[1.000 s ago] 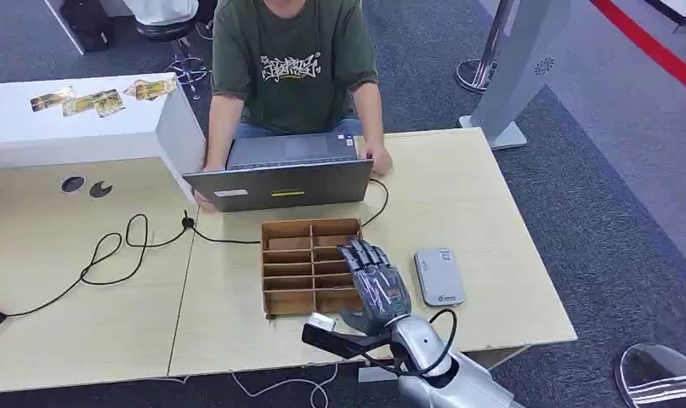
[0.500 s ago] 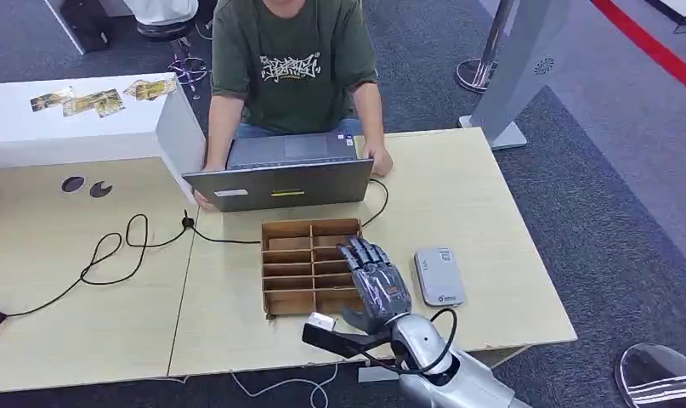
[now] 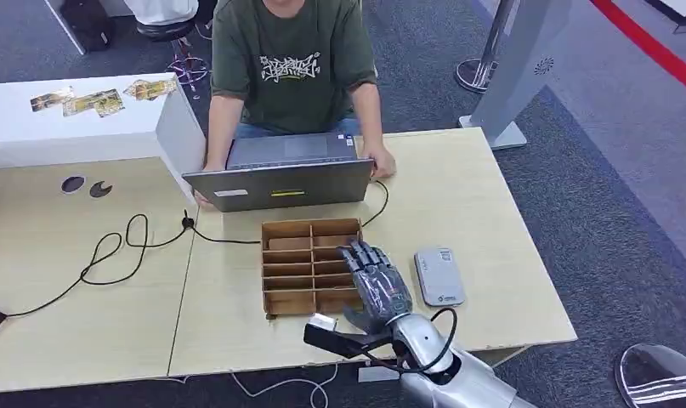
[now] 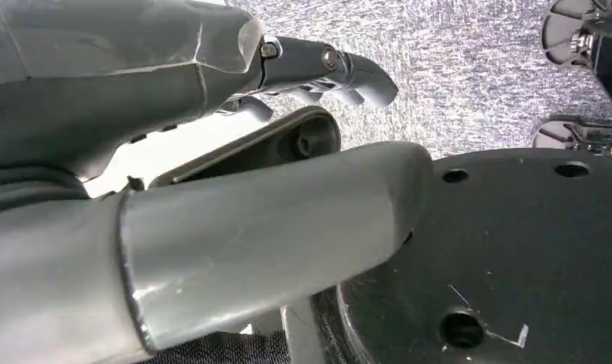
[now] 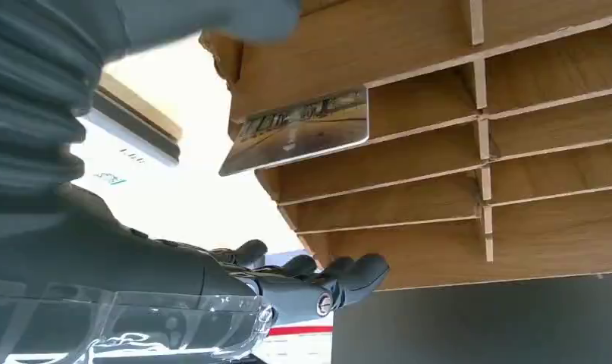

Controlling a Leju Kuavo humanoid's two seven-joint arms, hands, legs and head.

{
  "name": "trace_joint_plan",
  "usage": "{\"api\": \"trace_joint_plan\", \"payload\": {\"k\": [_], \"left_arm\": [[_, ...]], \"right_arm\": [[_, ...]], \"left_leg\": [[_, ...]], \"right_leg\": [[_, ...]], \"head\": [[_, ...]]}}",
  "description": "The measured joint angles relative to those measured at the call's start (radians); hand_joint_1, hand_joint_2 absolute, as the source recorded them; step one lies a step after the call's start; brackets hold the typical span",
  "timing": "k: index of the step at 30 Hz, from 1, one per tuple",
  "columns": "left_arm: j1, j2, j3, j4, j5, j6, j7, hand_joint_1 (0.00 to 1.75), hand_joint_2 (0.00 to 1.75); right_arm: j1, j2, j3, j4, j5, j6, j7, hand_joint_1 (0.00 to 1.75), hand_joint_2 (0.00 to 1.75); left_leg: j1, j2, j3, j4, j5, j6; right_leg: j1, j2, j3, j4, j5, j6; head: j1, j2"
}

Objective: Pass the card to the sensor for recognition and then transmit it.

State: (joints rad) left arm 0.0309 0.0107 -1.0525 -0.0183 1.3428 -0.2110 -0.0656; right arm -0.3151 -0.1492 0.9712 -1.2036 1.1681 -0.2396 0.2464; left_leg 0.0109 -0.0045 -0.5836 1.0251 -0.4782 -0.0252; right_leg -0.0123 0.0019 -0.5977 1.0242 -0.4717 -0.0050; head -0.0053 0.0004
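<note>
Right hand [image 3: 375,289]: over the right side of the wooden rack, palm down, fingers stretched out and apart toward the far side; nothing grasped, thumb clear of the card in the wrist view.
Left hand [image 4: 318,68]: beside dark parts of the body, above speckled grey floor; fingers stretched out; hand open.
Card [image 5: 299,130]: standing tilted in a slot of the rack, one long edge sticking out past the divider, print facing the wrist camera; untouched by the fingers.
Rack [image 3: 292,265]: light brown, two columns of narrow slots, on the near half of the table, just left of the reader.
Reader [image 3: 439,276]: flat grey-white box, flat on the table just right of the hand, apart from it.
Table [image 3: 492,221]: pale wood; black cable [image 3: 118,251] looping across its left part.
Laptop [image 3: 280,183]: open beyond the rack, lid back toward the robot.
Person [image 3: 292,64]: seated behind the laptop in a green printed shirt, hands at its two sides.
</note>
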Motion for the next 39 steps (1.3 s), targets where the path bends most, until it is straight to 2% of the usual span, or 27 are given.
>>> {"api": "trace_joint_plan", "payload": {"k": [8,15,39], "left_arm": [[0.000,0.000,0.000,0.000,0.000,-0.001,0.000,0.00,0.00],[0.000,0.000,0.000,0.000,-0.001,-0.002,0.000,0.00,0.00],[0.000,0.000,0.000,0.000,-0.004,-0.002,0.000,0.00,0.00]], "right_arm": [[-0.022,-0.001,0.003,0.000,-0.007,0.014,-0.005,1.68,1.75],[-0.035,-0.001,0.003,0.000,-0.017,0.009,-0.011,1.54,1.75],[-0.033,-0.001,0.025,0.005,-0.045,-0.016,-0.025,1.59,1.75]], "left_leg": [[0.000,0.000,0.001,0.000,0.000,0.000],[0.000,0.000,0.000,0.000,0.000,0.000],[0.000,0.000,0.000,0.000,0.000,0.000]], "right_leg": [[0.000,0.000,0.000,0.000,0.000,0.000],[0.000,0.000,0.000,0.000,0.000,0.000],[0.000,0.000,0.000,0.000,0.000,0.000]], "head": [[0.000,0.000],[0.000,0.000],[0.000,0.000]]}}
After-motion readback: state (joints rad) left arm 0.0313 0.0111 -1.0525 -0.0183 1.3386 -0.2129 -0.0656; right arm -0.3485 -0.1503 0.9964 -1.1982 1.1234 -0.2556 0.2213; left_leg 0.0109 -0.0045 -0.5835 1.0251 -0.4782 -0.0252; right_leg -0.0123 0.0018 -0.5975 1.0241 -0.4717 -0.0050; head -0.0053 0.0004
